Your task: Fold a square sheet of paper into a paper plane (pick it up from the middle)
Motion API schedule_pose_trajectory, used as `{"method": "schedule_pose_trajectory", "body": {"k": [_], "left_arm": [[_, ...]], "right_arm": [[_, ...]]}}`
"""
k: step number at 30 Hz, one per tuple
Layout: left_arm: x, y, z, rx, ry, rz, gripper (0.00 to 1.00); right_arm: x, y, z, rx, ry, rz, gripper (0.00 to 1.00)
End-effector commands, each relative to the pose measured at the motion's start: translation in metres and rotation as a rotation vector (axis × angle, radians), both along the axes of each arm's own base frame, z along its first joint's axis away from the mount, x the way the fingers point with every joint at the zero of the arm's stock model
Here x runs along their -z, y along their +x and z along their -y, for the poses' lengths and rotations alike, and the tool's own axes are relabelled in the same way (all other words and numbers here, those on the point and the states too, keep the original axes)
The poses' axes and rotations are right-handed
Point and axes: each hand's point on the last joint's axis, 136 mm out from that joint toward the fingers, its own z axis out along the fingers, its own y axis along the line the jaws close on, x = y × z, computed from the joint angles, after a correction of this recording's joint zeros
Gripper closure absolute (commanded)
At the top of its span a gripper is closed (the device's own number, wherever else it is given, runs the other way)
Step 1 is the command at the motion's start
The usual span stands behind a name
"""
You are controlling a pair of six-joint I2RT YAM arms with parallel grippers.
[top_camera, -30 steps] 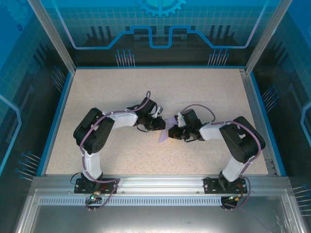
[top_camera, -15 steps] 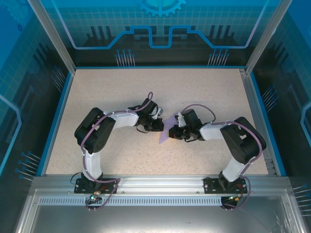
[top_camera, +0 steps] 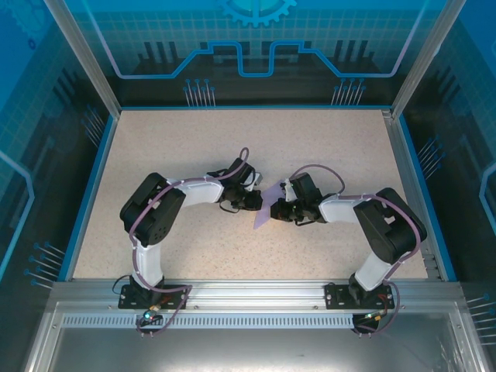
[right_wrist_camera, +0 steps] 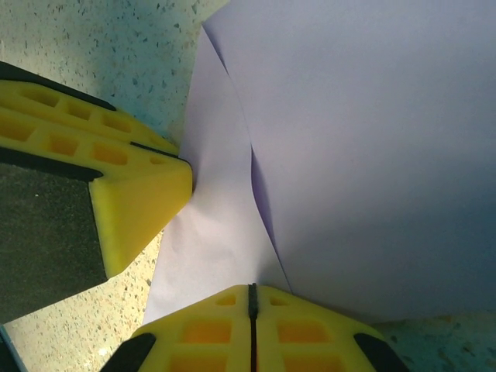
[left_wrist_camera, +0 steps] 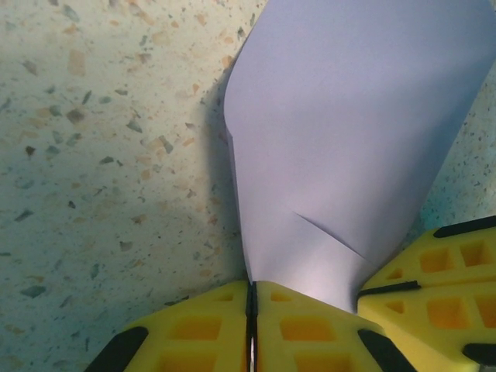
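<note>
Robotics lab: blue-panelled enclosure [top_camera: 256, 54] around speckled table [top_camera: 194, 147].

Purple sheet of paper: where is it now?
Top view: the sheet of paper is near the middle of the table, pinched by the left gripper on its left and the right gripper on its right.

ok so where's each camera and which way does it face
Top external: fixed above and behind the arm bases, looking down on the speckled beige table; both arms show, left gripper and right gripper meeting at the thin lavender-purple sheet of paper.
Left wrist: on the left wrist, looking past its own yellow fingers, shut on the paper, down at the table.
Right wrist: on the right wrist, looking past its own shut yellow fingers at the paper.
Shared: each wrist view catches the other gripper's yellow finger beside the paper.
</note>
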Motion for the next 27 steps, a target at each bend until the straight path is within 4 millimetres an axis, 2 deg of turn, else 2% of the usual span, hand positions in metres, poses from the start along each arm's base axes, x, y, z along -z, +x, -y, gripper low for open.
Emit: {"method": "schedule_pose_trajectory", "body": {"k": [1,12,18,27], "left_arm": [[-0.011,0.000,0.002,0.030,0.027,0.046,0.89],[-0.022,-0.005,0.011,0.070,0.047,0.095,0.89],[-0.025,-0.007,0.012,0.090,0.080,0.124,0.89],[-0.039,-0.001,0.011,0.062,0.072,0.175,0.89]], "right_arm": [[0.003,0.006,0.008,0.014,-0.036,-0.003,0.93],[0.016,-0.002,0.013,0.009,-0.071,-0.043,0.96],[0.018,-0.003,0.012,0.005,-0.067,-0.049,0.97],[0.016,-0.005,0.012,0.002,-0.062,-0.049,0.97]]}}
